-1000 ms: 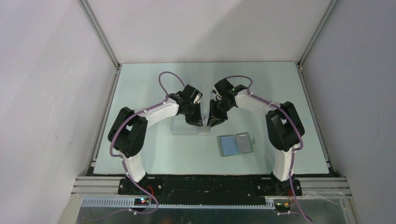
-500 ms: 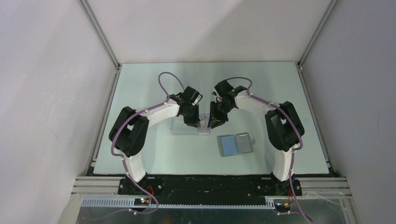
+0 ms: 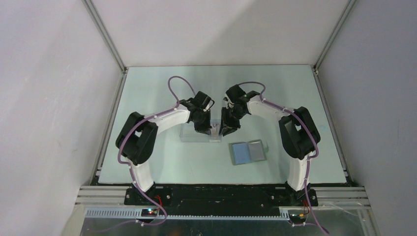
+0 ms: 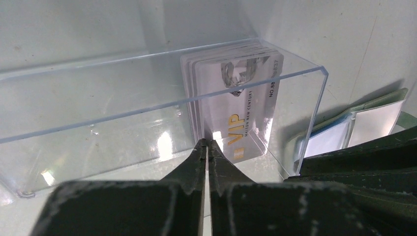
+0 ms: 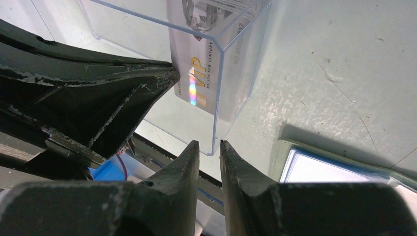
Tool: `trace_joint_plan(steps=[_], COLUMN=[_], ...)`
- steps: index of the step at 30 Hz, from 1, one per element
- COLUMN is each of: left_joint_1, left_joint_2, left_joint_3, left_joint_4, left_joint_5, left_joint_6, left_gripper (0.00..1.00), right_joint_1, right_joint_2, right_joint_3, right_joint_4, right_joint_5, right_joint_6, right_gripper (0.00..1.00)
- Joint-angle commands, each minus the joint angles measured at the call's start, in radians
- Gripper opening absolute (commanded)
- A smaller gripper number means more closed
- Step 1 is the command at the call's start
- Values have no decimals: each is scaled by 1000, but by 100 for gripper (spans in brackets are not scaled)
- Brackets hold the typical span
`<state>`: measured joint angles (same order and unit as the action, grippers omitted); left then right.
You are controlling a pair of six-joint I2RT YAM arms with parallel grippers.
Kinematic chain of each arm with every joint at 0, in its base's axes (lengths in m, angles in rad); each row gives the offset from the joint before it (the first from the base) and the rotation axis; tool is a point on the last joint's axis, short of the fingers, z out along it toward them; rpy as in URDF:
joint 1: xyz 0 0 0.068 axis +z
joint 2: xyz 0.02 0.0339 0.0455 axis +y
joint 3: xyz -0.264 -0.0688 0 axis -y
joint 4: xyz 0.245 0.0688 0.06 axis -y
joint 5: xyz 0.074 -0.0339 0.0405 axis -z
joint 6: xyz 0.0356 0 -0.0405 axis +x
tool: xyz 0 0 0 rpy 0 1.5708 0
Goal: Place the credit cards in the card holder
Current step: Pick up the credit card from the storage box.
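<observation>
You have a clear case (image 3: 189, 132) lying lengthwise left to right near the middle of the pale green table (image 3: 162, 88). Its walls (image 4: 123, 98) are see-through and throw bright glare, and its right end corner (image 5: 231, 73) stands square. The tabletop carries fine scratches and specks (image 5: 339, 83). White panels close in the left (image 3: 49, 98), right (image 3: 383, 98) and far (image 3: 221, 29) sides, with aluminium posts (image 3: 104, 34) at the far corners. A black plate (image 3: 221, 194) runs along the near edge.
</observation>
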<state>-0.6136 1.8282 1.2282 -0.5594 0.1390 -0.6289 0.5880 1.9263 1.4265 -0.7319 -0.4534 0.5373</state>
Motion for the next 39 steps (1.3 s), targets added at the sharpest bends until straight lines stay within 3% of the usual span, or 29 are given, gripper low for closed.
trace_joint_plan(steps=[1,22,39], left_joint_1=[-18,-40,-44], left_joint_2=[-19,-69,-99], left_joint_3=[25,56,54], left_joint_4=[0,0,4], left_joint_5=[-27,1,41], left_joint_6=[7,-28,-39], left_gripper=[3,0,8], right_joint_1=[7,14,14], right_joint_2=[11,10,5], right_joint_3=[2,0,-1], right_joint_4=[0,-1,-3], right_joint_5=[-4,-2,3], right_joint_6=[-19,-17,-20], right_gripper=[27,27,27])
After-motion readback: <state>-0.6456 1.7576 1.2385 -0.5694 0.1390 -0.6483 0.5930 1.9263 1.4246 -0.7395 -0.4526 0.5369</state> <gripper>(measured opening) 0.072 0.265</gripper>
